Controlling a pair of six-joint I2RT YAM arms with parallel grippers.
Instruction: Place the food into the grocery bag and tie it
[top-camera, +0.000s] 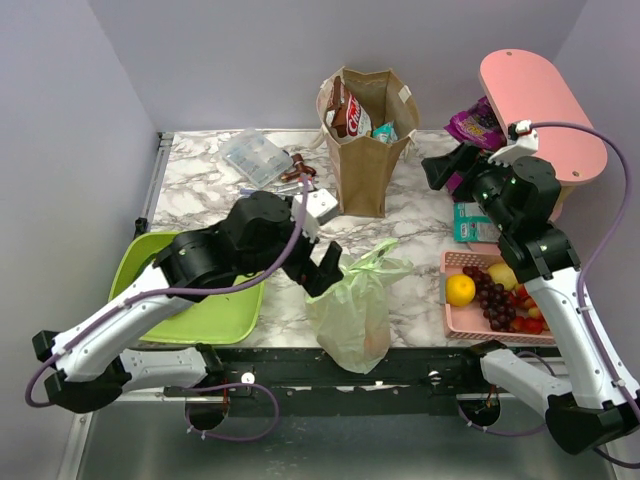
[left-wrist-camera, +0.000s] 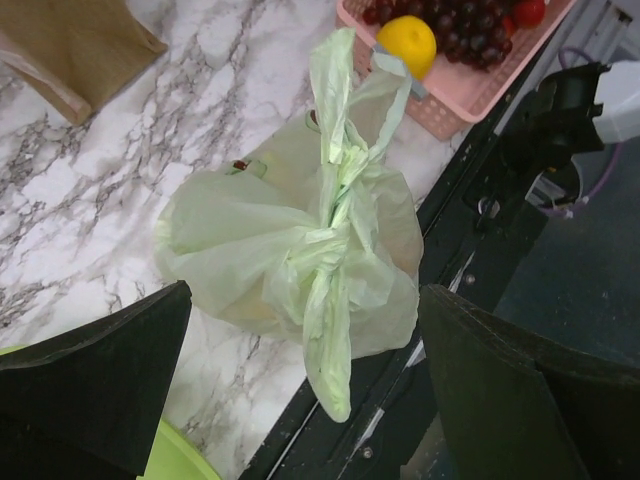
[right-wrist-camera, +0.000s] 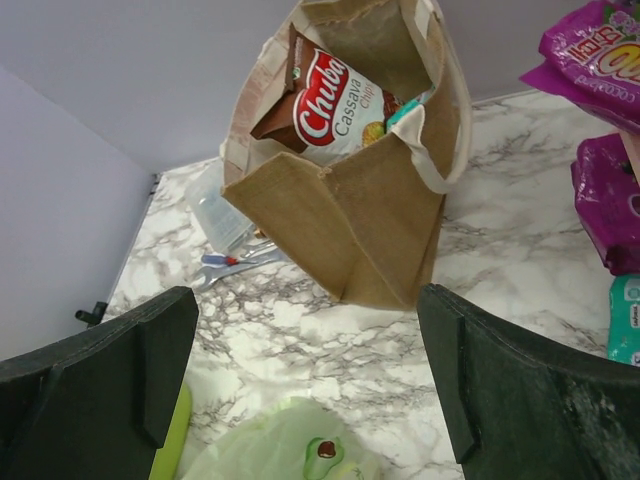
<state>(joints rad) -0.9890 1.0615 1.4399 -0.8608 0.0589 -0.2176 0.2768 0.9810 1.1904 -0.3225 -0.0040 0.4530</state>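
Left gripper (top-camera: 322, 268) hangs just above the thin, crinkly, pale green plastic bag (top-camera: 352, 310). From my screen I can see its two black fingers (left-wrist-camera: 100, 380) spread wide apart. They hold nothing and do not touch the bag.

The bag sits at the near edge of the white and grey marble table (top-camera: 200, 190), right by the black rail. It lies between the flat lime green tray (top-camera: 215, 315) and the pink plastic basket (top-camera: 460, 322). It looks full and lumpy. Its two loop handles are twisted into a knot (left-wrist-camera: 335, 215) on top, and the loose ends stick out both ways. Something orange shows through the thin side, and a small green piece with a brown spot shows too.

The right gripper (top-camera: 445, 168) is up high near the back of the table, well apart from the green bag. Its fingers (right-wrist-camera: 520, 400) are wide apart too, with nothing in them. It faces the stiff brown paper bag (top-camera: 365, 170), which stands upright with a red and white chips packet (right-wrist-camera: 335, 100) inside.

The pink basket holds a round yellow-orange fruit (top-camera: 460, 290) and dark purple grapes (top-camera: 490, 295).
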